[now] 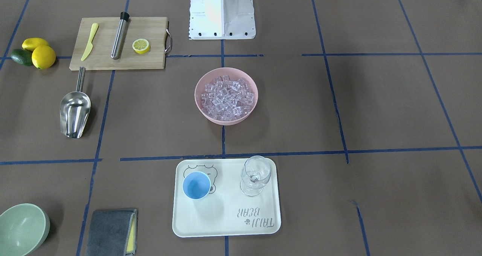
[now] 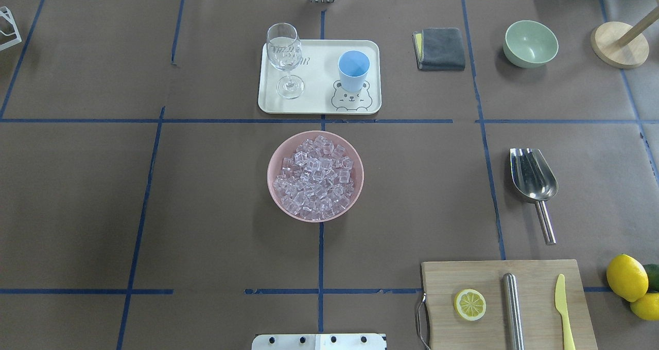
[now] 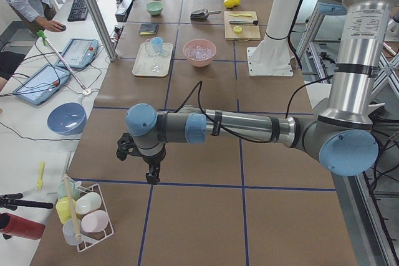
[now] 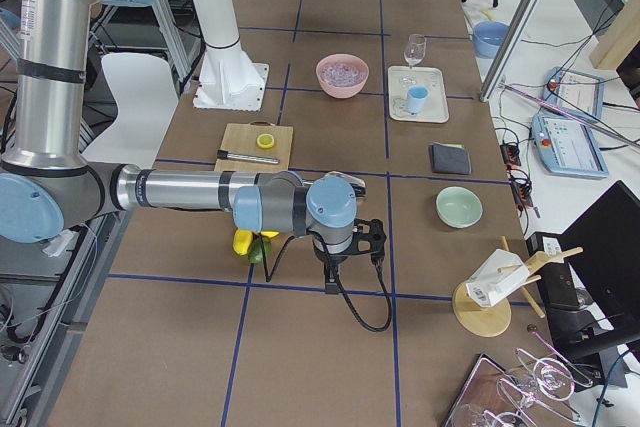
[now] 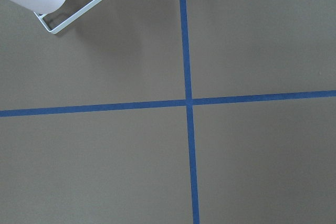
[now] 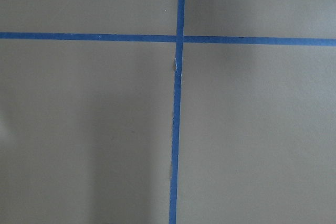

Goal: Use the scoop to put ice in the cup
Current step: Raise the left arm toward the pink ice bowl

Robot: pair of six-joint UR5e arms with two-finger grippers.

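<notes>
Two fixed cameras over the table show every item but neither arm: the ice (image 2: 315, 177), small clear glassy cubes, is heaped in a round pink bowl (image 2: 269, 172) at the centre; the light-blue cup (image 2: 353, 69) stands upright on a cream tray (image 2: 319, 103) printed with a bear, beside a clear stemmed glass (image 2: 284, 56); and the shiny steel scoop (image 2: 533, 177), a rounded trough with a thin straight handle, lies flat on the brown paper (image 2: 206, 211) on the robot's right, between a pale green bowl (image 2: 530, 44) and a wooden cutting board (image 2: 489, 278). The board carries a lemon slice (image 2: 469, 304), a steel cylinder (image 2: 512, 309) and a yellow knife (image 2: 564, 309). Only the side cameras show the arms. The left claw (image 3: 151, 174) hangs pointing down at the table's left end, well apart from the bowl, cup and scoop far along the table. The right claw (image 4: 330, 275) hangs pointing down at the right end, with the scoop beyond it and the ice and cup farther on. Whether either claw is spread or pressed together cannot be told from these views. Both wrist cameras show only paper and crossing blue tape (image 6: 178, 38); the left one also shows the corner of a white wire rack (image 5: 58, 22).
</notes>
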